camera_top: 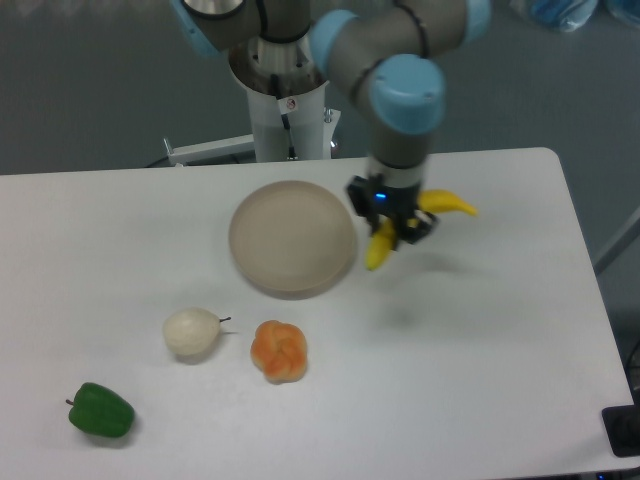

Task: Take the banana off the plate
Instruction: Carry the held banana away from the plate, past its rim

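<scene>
One banana [440,204], one plate [292,238], one white fruit [190,332], one orange lumpy fruit [279,350] and one green pepper [101,410]. The fingers [400,226] grip the banana mid-length, apparently lifted above the desk [480,340], at 3 o'clock from the plate.

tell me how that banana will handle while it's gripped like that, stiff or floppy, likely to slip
The banana looks stiff: both ends jut out of the gripper without drooping. Its smooth, glossy skin suggests it could slip or pivot, since it seems gripped only at the middle. It is probably light, hanging clear of the plate.
</scene>
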`<action>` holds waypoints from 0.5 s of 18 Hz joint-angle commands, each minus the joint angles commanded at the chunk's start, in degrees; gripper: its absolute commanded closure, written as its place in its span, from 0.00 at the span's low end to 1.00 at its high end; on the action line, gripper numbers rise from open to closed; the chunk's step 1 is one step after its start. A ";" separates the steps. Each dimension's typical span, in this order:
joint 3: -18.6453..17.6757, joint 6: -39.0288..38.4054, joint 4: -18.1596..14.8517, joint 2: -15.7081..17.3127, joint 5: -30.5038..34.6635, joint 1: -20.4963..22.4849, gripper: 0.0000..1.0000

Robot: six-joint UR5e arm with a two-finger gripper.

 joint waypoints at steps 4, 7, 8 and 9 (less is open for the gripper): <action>7.73 2.12 -0.87 -5.72 0.53 0.45 1.00; 16.51 2.91 -6.22 -11.33 0.53 1.24 1.00; 17.24 4.05 -6.24 -12.57 0.62 1.24 1.00; 17.68 6.06 -6.15 -13.54 0.96 1.33 1.00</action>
